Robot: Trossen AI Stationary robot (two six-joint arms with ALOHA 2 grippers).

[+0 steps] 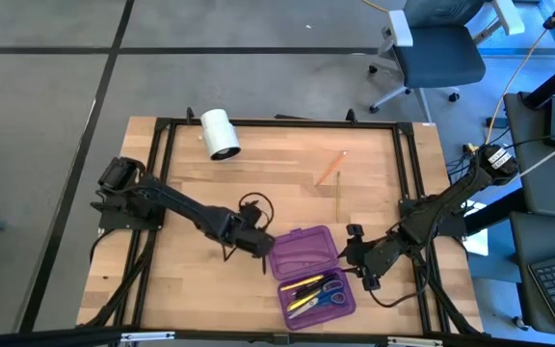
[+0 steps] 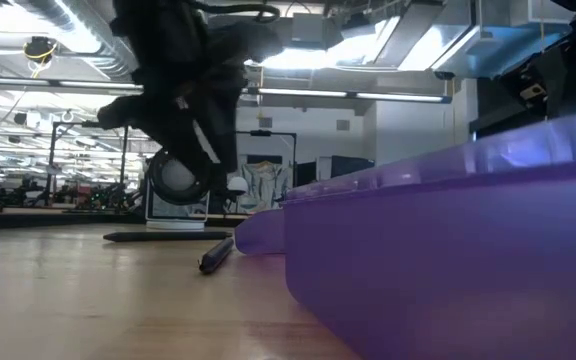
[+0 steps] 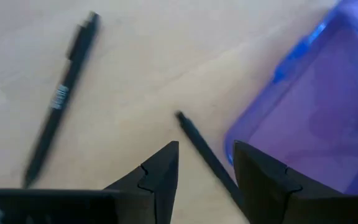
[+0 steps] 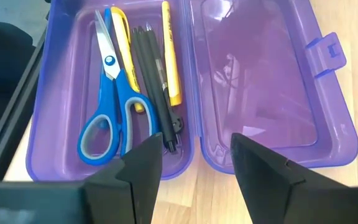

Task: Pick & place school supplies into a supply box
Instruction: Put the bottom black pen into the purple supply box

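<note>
The purple supply box (image 1: 306, 275) lies open near the table's near edge. One half (image 4: 98, 93) holds blue-handled scissors (image 4: 110, 106), two yellow pens (image 4: 171, 56) and black pens (image 4: 154, 87); the other half (image 4: 266, 81) is bare. My left gripper (image 1: 258, 243) is open at the box's left side, its fingers (image 3: 160, 177) well above a thin black pen (image 3: 197, 146) lying on the wood. A second black pen (image 3: 61, 93) lies farther off. My right gripper (image 4: 194, 168) is open and waits to the right of the box (image 1: 355, 258).
An orange pencil (image 1: 330, 166) and a wood-tone pencil (image 1: 339, 198) lie on the table's far right part. A white cylinder roll (image 1: 221, 133) lies at the far edge. A black frame (image 1: 162, 125) runs round the tabletop. Bare wood lies between the roll and the box.
</note>
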